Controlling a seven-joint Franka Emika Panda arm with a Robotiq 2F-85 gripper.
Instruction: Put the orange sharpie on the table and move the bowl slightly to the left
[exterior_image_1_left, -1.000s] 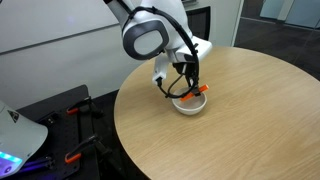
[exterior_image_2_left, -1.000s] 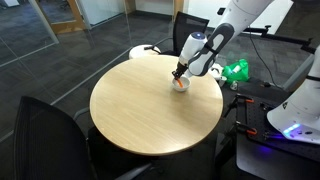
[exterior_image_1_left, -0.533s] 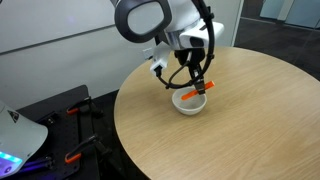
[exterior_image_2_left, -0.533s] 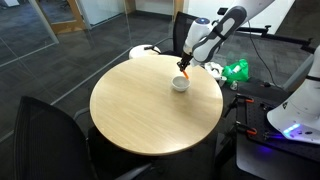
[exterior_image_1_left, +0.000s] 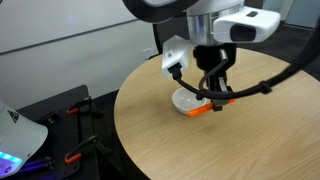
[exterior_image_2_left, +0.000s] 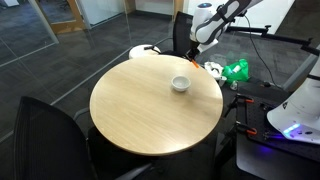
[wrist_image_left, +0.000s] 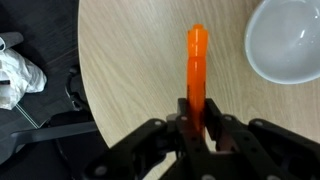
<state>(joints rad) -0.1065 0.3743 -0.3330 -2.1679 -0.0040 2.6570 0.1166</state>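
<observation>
In the wrist view the gripper (wrist_image_left: 197, 118) pinches the orange sharpie (wrist_image_left: 195, 65) near its middle, holding it in the air over the table (wrist_image_left: 130, 60). Farther off, the white bowl (wrist_image_left: 285, 40) stands empty on the tabletop.

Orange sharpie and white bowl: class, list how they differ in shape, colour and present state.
Shape: the slim bright orange sharpie is a long stick; the small round white bowl is shallow and wide. Colour: sharpie orange, bowl white. State: the sharpie is clamped in the end effector, held above the light wood-grain round table; the bowl rests on it, ungripped. Shared: both look plain and single-coloured.
</observation>
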